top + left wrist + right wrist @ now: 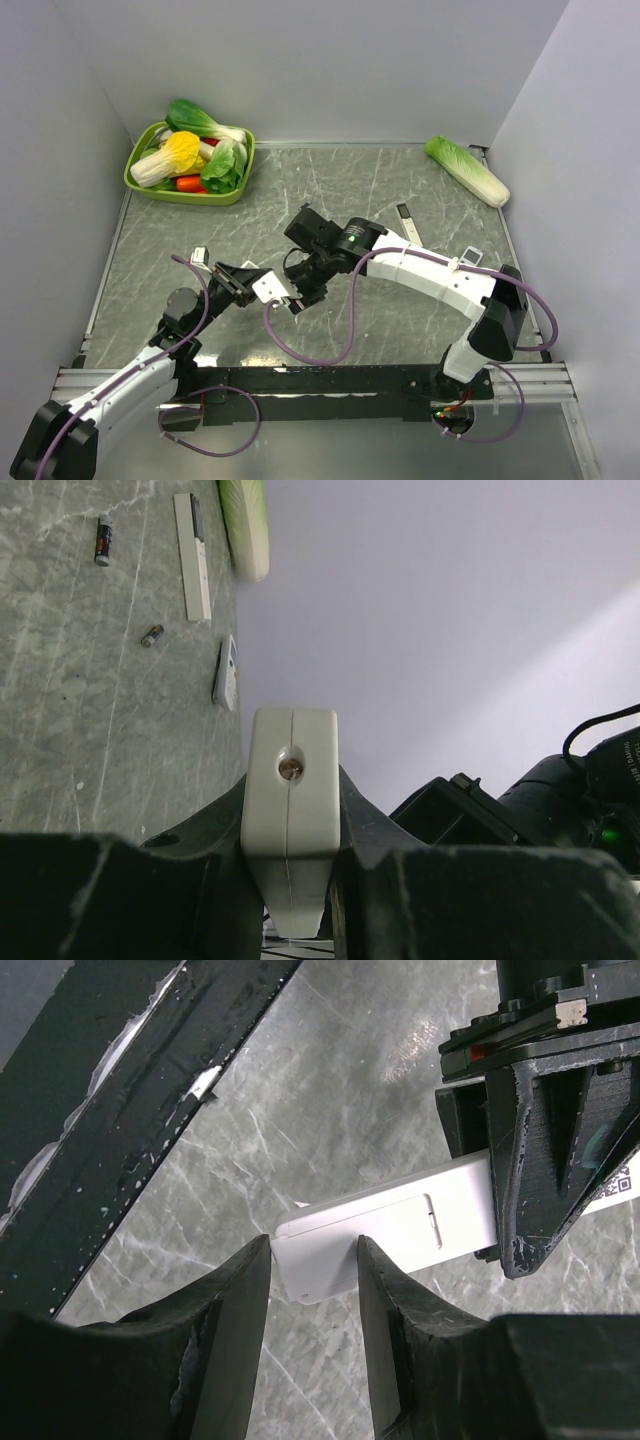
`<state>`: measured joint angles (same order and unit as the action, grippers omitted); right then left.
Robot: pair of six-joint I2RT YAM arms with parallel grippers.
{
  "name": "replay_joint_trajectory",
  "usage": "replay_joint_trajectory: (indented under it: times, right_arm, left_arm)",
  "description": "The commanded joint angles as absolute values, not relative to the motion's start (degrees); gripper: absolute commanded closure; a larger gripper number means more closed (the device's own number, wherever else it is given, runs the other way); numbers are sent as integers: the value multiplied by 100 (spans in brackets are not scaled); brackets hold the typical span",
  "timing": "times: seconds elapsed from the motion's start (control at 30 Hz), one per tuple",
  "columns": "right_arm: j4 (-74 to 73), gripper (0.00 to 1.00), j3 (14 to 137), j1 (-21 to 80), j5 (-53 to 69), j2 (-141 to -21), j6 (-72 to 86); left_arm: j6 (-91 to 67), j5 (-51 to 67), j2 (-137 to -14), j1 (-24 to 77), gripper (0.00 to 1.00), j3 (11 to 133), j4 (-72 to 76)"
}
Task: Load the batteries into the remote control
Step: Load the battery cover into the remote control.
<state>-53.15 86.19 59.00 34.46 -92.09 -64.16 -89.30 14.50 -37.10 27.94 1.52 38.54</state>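
The remote control (271, 287), a slim white bar, is held above the table at front centre. My left gripper (252, 282) is shut on one end of it. In the left wrist view the remote (292, 830) shows end-on between that gripper's (292, 785) jaws. My right gripper (306, 293) is part open around the other end. In the right wrist view its jaws (313, 1245) are on both sides of the remote (400, 1222), whose back cover is closed. The left gripper (545, 1150) holds the far end there. No green batteries are in view.
Two small dark cells (102, 540) (152, 635) lie on the table. Nearby are a white remote with a black end (408, 224), a shorter white remote (471, 257) and a napa cabbage (467, 170). A green basket (135, 181) of vegetables stands back left.
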Motion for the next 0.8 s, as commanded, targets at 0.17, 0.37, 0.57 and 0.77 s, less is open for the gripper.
replay_joint_trajectory:
  times: [0.17, 0.37, 0.57, 0.77]
  right_arm:
    - [-3912, 55, 8675, 5827, 2681, -9589, -6592]
    - [-3481, 55, 8525, 5678, 2750, -9492, -6460]
    - [-3366, 55, 8543, 5608, 3006, -9501, -6425]
    - [-3323, 51, 8166, 5616, 3349, -8949, -6188]
  left_arm:
    - [-9237, 2566, -3665, 3120, 98, 817, 5106]
    - [-9176, 2645, -3691, 3199, 98, 852, 5177]
    - [-9106, 2611, -3701, 3270, 98, 879, 5195]
    - [-8640, 1996, -3261, 3269, 98, 809, 4316]
